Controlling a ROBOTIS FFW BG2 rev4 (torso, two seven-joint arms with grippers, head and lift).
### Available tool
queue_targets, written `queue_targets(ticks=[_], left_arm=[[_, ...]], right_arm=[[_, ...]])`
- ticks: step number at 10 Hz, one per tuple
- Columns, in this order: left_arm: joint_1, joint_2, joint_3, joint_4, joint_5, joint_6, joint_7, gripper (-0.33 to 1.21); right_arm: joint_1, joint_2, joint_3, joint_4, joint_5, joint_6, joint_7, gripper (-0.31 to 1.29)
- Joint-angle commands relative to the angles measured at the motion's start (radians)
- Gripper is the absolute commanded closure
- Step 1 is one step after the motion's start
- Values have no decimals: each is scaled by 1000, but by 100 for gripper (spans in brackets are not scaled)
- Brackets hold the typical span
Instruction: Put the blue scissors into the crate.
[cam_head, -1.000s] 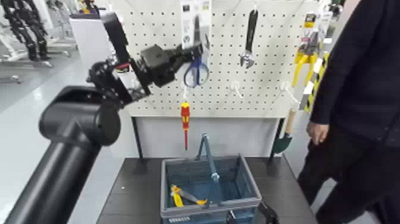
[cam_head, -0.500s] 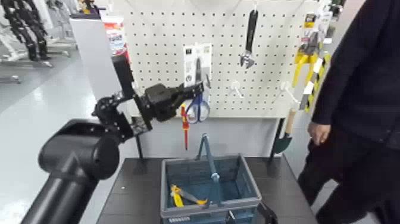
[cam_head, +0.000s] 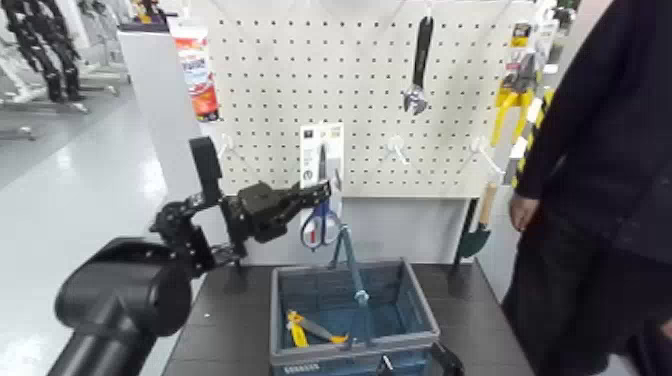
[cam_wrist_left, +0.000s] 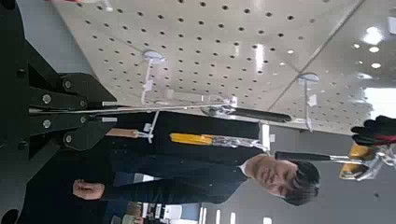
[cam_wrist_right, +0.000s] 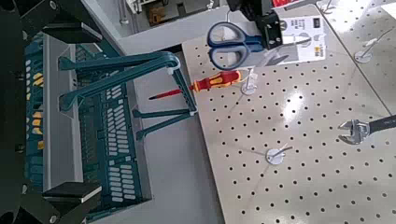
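Head view: The left hand (cam_head: 325, 191) is narrow, clamped on the blue scissors (cam_head: 319, 226) and their card (cam_head: 307, 160) just above the loop handles. This grip leaves the loops hanging downward and the card nearly upright, a suitable attitude for lowering. The scissors are in front of the pegboard (cam_head: 270, 130), above the far edge of the crate (cam_head: 277, 315). The crate stands near the middle of the tabletop (cam_head: 235, 305), between its left and right edges, with yellow pliers (cam_head: 297, 332) inside. The right hand (cam_head: 417, 363) is at the crate's near right corner, probably to steady it. A person (cam_head: 610, 150) stands beyond the tabletop's right edge.

Left wrist view: The hand's fingers are together at the grip. The scissors cannot be clearly made out from this angle.

Right wrist view: The right hand's fingers stand wide apart, with part of the crate visible between them. The swing handle (cam_wrist_right: 126, 67) projects from the crate; the screwdriver (cam_wrist_right: 217, 81) is beside the scissors' loops. The step in hand is judged to be transfer to the crate. Next, bring the card over the opening, then lower and release. Caution: the raised swing handle could catch the loops or card.
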Motion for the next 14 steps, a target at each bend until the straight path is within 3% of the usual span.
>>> queue_targets(ticks=[1, 9, 14], left_arm=[[35, 4, 11, 31, -10, 22, -2, 117], [34, -8, -18, 290, -91, -47, -18, 117], [17, -11, -58, 386, -112, -66, -13, 117]], right_arm=[[0, 5, -2, 1, -3, 1, 0, 17], [0, 6, -4, 7, -9, 1, 5, 17], [-2, 6, -2, 10, -10, 1, 6, 18]])
